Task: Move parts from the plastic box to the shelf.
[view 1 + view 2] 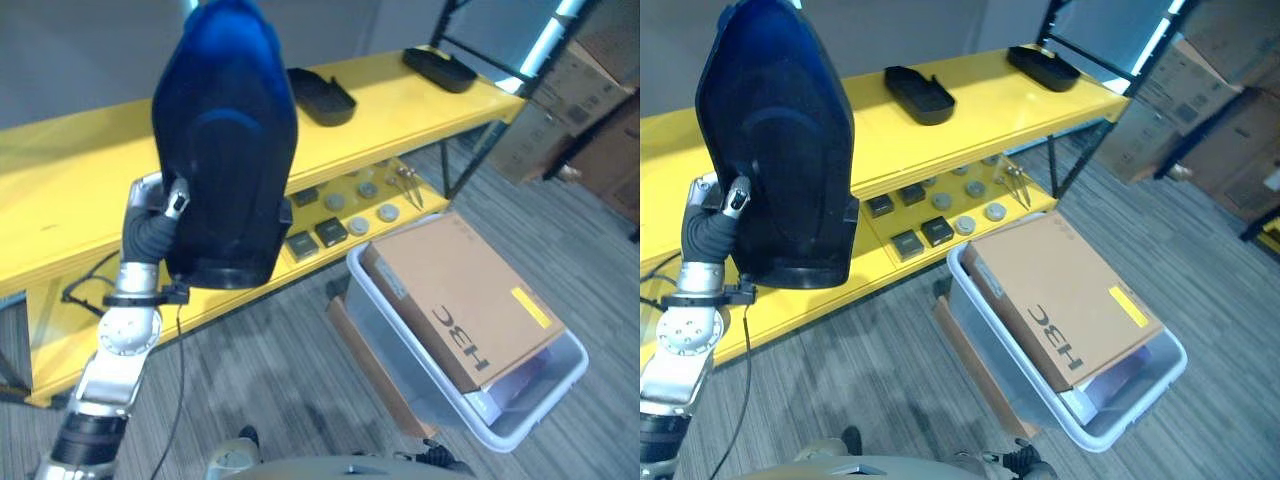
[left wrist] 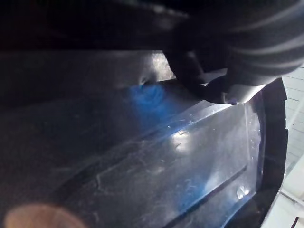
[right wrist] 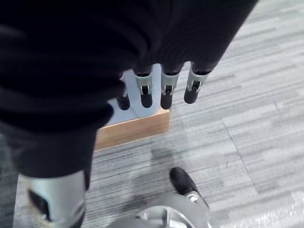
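- One large dark part (image 1: 228,150) held upright in left hand (image 1: 160,215), fingers curled round its edge, before yellow shelf (image 1: 80,170).
- Right hand (image 3: 161,90) hangs over floor, fingers straight, empty.
- Cardboard box (image 1: 465,300) lies in plastic box (image 1: 545,385).

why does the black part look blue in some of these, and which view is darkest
Left eye view: the black part in the left hand takes a blue sheen along its top. Left wrist view: darkest; the part's surface sits very close, with blue and white glare patches on it. Right wrist view: evenly lit; the right hand hangs over grey floor.
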Available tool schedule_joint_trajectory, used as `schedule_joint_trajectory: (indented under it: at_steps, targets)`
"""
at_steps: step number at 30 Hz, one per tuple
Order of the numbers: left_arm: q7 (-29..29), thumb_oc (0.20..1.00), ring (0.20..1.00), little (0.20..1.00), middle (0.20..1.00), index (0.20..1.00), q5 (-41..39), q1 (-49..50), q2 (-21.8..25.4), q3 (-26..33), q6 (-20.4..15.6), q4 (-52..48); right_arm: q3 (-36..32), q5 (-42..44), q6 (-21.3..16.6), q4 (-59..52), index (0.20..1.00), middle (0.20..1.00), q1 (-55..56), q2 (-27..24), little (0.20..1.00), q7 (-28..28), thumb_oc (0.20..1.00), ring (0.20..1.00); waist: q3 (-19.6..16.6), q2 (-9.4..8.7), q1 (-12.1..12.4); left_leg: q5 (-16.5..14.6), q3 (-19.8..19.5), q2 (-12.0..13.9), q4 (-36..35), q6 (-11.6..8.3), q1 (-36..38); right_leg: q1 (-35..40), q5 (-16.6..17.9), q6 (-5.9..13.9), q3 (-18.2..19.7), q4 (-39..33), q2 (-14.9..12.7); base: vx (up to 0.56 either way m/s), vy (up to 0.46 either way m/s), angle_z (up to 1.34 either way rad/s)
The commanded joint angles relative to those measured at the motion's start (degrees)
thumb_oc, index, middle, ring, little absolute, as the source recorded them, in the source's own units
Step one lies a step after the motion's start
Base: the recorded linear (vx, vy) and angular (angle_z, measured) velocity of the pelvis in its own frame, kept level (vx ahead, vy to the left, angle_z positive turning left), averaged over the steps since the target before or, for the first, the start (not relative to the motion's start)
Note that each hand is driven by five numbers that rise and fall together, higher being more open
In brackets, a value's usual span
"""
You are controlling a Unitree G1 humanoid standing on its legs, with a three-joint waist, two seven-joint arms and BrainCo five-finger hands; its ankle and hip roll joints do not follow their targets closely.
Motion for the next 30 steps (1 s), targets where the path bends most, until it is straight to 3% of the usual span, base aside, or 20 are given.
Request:
schedule_joint_trajectory:
  at_steps: [1,3,4,5,7,8,9,15,17,19,20,22,25,26,30]
  targets:
    - [3.06,0.200,0.200,0.200,0.200,0.200,2.28,-3.14,0.55,-0.54,-3.07,-4.88,0.33,-0.35,-0.87,-2.23,1.000,1.000,-1.85,-1.73,1.000,-3.76,1.000,1.000,0.13,2.06,-2.03,-1.88,-0.59,0.90,-3.41,0.14,2.31,-7.81,-0.31,3.93,8.89,11.35,1.06,-0.05,0.105,0.19]
    - [3.85,0.200,0.200,0.200,0.200,0.200,2.74,-4.77,1.01,-2.06,-3.23,-3.64,1.77,-0.05,-1.33,-2.97,1.000,1.000,-2.25,-1.29,1.000,-3.57,1.000,1.000,-0.32,1.93,-3.99,-0.30,-3.76,0.79,-7.38,-0.63,3.48,-11.00,-2.64,3.84,19.36,7.49,7.74,0.01,0.013,0.18]
    - [3.88,0.200,0.200,0.200,0.200,0.200,2.75,-4.82,1.03,-2.08,-3.27,-3.57,1.78,-0.04,-1.33,-2.97,1.000,1.000,-2.27,-1.28,1.000,-3.58,1.000,1.000,-0.46,2.01,-3.90,-0.03,-3.66,0.92,-7.55,-0.69,3.32,-11.08,-2.28,3.70,19.37,7.07,7.94,0.08,-0.062,0.69]
    - [3.93,0.200,0.200,0.200,0.200,0.200,2.12,-5.17,0.90,-2.43,-3.49,-3.30,2.27,0.08,-1.65,-3.57,1.000,1.000,-2.16,-1.41,1.000,-3.78,1.000,1.000,-0.80,2.15,-4.38,0.52,-5.27,0.91,-8.26,-1.15,3.12,-11.05,-3.38,3.63,23.58,3.11,10.23,0.07,-0.077,0.80]
    - [3.53,0.200,0.200,0.200,0.200,0.200,0.38,-6.32,0.08,-3.87,-3.90,-2.35,2.18,1.95,-2.12,-3.44,1.000,1.000,-1.50,-1.33,1.000,-4.22,1.000,1.000,-0.93,2.25,-5.20,0.71,-8.12,0.92,-8.57,-1.46,2.55,-11.08,-3.52,3.19,29.08,-1.03,12.19,0.15,-0.150,0.63]
    - [2.89,0.200,0.200,0.200,0.200,0.200,-0.88,-7.49,-0.33,-5.40,-3.98,-1.19,1.46,4.61,-2.75,-3.52,1.000,1.000,0.04,-1.17,1.000,-4.46,1.000,1.000,-1.76,1.94,-6.00,1.12,-10.73,0.67,-8.71,-1.90,1.57,-10.74,-3.55,2.79,34.09,-4.46,14.27,0.24,-0.256,1.25]
    - [3.58,0.200,0.200,0.200,0.200,0.200,-0.29,-7.80,-0.71,-6.18,-3.44,-0.02,0.65,6.78,-2.91,-3.01,1.000,1.000,0.90,-0.38,1.000,-4.25,1.000,1.000,-2.68,1.62,-5.92,0.54,-12.63,0.37,-8.02,-1.94,1.21,-9.98,-4.57,1.93,34.25,-4.76,14.71,0.18,-0.210,1.56]
    - [3.88,0.200,0.200,0.200,0.200,0.200,-3.42,0.51,-4.21,-0.80,-3.74,-0.88,-1.30,10.46,-3.71,-2.22,1.000,1.000,1.50,0.50,1.000,-3.48,1.000,1.000,-3.56,2.19,-3.97,-1.12,-12.51,1.04,-3.48,-3.18,0.67,-6.15,-3.70,1.30,31.50,-9.32,14.47,0.11,-0.217,0.51]
    - [4.34,0.200,0.200,0.200,0.200,0.200,-4.28,1.48,-4.47,0.12,-3.90,-1.69,-3.20,12.96,-4.30,-2.20,1.000,1.000,1.21,-0.82,1.000,-3.34,1.000,1.000,-2.08,3.18,-3.55,0.08,-12.95,1.08,-2.78,-3.89,-1.80,-6.59,-3.88,1.07,29.83,-8.88,14.26,-0.06,-0.046,0.32]
    - [3.31,0.200,0.200,0.200,0.200,0.200,-3.96,2.05,-4.55,0.01,-3.50,-1.56,-4.01,11.04,-3.80,-1.17,1.000,1.000,2.14,-2.76,1.000,-2.84,1.000,1.000,-1.76,4.32,-3.75,1.98,-9.60,2.76,-3.47,-4.62,-3.95,-7.31,-4.17,0.77,24.36,-8.36,12.54,-0.06,-0.006,0.69]
    - [3.26,0.200,0.200,0.200,0.200,0.200,-3.99,2.10,-4.60,0.01,-3.45,-1.63,-4.03,11.00,-3.81,-1.17,1.000,1.000,2.17,-2.79,1.000,-2.84,1.000,1.000,-1.86,4.39,-3.95,2.01,-9.83,2.75,-3.49,-4.66,-4.04,-7.32,-4.25,0.76,24.11,-8.34,12.53,-0.02,0.009,1.03]
    - [3.13,0.200,0.200,0.200,0.200,0.200,-4.42,0.93,-4.34,-0.34,-3.22,-1.14,-6.24,13.22,-3.67,-1.23,1.000,1.000,2.33,-3.44,1.000,-3.85,1.000,1.000,-2.23,5.13,-4.37,4.60,-4.93,6.70,-5.01,-6.65,-4.40,-6.09,-3.95,1.43,18.97,-10.26,10.64,0.00,0.059,1.79]
    - [4.18,0.200,0.200,0.200,0.200,0.200,-3.96,0.30,-3.87,0.34,-3.26,-0.99,-7.18,17.26,-4.90,-3.20,1.000,1.000,2.69,-2.86,1.000,-2.91,1.000,1.000,-2.60,6.13,-4.06,7.49,-5.10,9.95,-9.14,-8.36,-4.10,-4.58,-3.56,2.25,17.45,-11.95,10.11,0.04,0.154,1.05]
    - [4.70,0.200,0.200,0.200,0.200,0.200,-3.96,-0.86,-3.62,-0.18,-3.26,-0.68,-7.33,18.23,-4.88,-3.48,1.000,1.000,2.81,-2.94,1.000,-2.66,1.000,1.000,-1.48,6.39,-3.42,10.52,-4.99,12.89,-10.39,-9.48,-6.29,-4.52,-3.77,2.73,16.13,-10.72,8.50,0.05,0.340,0.40]
    - [5.73,0.200,0.200,0.200,0.200,0.200,-4.02,-1.35,-4.01,-0.72,-3.13,0.77,-7.05,19.50,-4.75,-3.17,1.000,1.000,1.83,-2.75,1.000,-2.97,1.000,1.000,-0.51,6.57,-2.97,11.55,-6.08,15.38,-11.19,-10.54,-9.29,-3.03,-4.08,3.87,15.29,-10.70,5.99,0.11,0.260,0.48]
